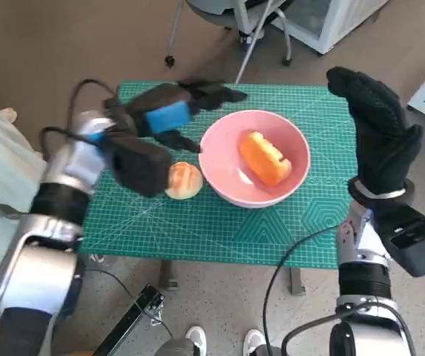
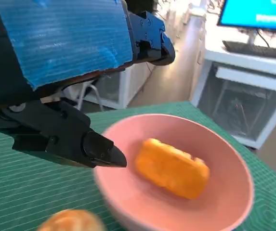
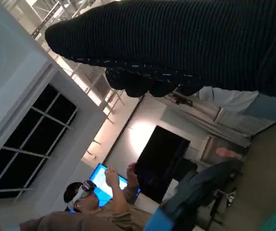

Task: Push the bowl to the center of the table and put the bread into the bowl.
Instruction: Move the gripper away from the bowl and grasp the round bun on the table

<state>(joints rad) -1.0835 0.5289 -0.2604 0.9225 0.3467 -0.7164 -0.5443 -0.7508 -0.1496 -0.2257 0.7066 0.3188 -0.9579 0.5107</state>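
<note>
The pink bowl (image 1: 255,158) stands near the middle of the green mat (image 1: 219,230), with an orange bread (image 1: 265,157) already inside, so the push seems done. A round bun (image 1: 184,179) lies at 9 o'clock, just beside the rim. The left hand (image 1: 169,117) hovers there with fingers spread wide, holding nothing. The right hand (image 1: 376,132) is raised at 3 o'clock, open, probably out of the way.
</note>
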